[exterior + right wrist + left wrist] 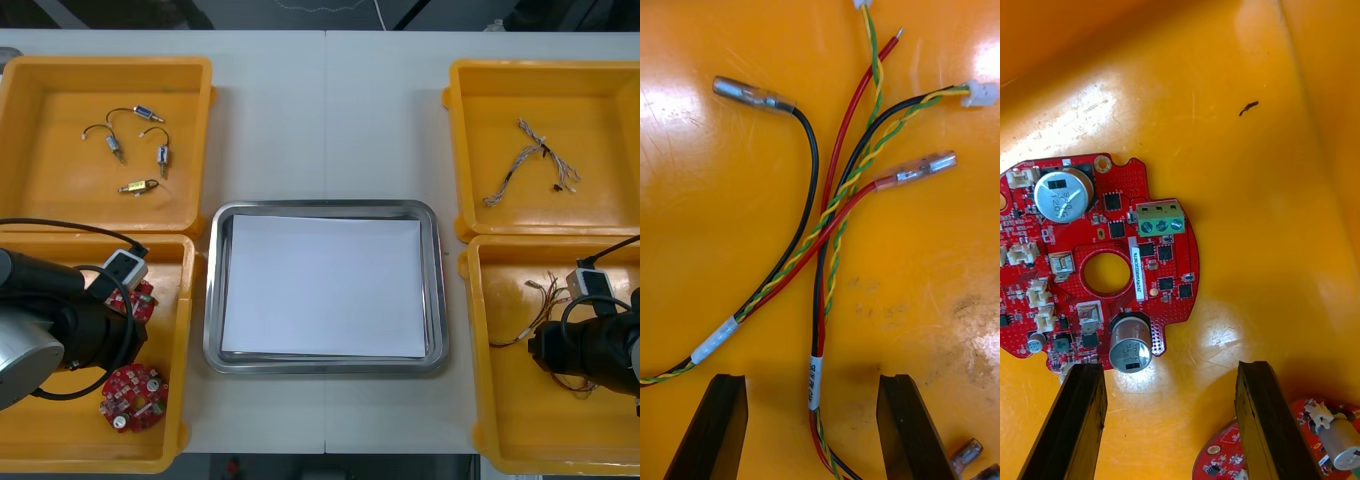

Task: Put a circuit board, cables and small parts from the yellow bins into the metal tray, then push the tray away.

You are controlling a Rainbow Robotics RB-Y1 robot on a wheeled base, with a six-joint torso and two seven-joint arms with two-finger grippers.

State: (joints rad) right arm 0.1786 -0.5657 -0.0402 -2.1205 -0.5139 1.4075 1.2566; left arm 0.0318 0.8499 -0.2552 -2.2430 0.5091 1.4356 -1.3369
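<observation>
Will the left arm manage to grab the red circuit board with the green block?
Probably yes: the left pincer is open right beside the circuit board, and nothing covers it.

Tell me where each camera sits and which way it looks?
Front view: above the arms, looking steeply down at the table, metal tray and yellow bins; left arm and right arm show.
Left wrist view: on the left wrist, facing down into a bin at a circuit board; the open left end effector shows.
Right wrist view: on the right wrist, facing down at cables in a bin; the open right end effector shows.
Shared: front and left wrist views both show the near left bin's circuit boards.
</observation>
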